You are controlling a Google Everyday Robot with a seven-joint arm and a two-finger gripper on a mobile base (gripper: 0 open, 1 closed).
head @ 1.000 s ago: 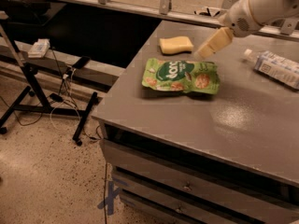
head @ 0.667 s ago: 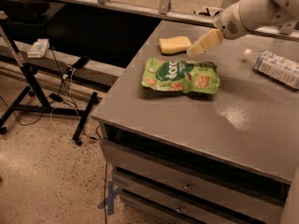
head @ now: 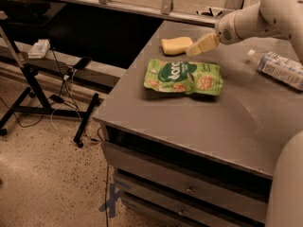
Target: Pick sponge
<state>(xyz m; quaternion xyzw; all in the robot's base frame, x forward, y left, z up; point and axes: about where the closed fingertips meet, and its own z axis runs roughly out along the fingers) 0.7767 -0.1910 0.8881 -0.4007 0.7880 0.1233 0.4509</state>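
Note:
The sponge [head: 175,45], a small plain yellow foam block, lies flat on the grey table [head: 189,117] near its far left edge. My gripper [head: 196,49], with pale yellow fingers, hangs on the white arm coming in from the upper right. It sits just right of the sponge, close above the table, with its tip next to the sponge's right end. A green snack pouch [head: 184,76] lies flat just in front of the sponge and the gripper.
A clear plastic bottle [head: 279,68] lies on its side at the table's right. The table has drawers below its front edge. A dark stand with cables [head: 42,65] stands on the floor to the left. A window ledge runs behind the table.
The gripper has moved left and slightly away, closing in on the sponge's right end. The sponge, pouch and bottle have not moved.

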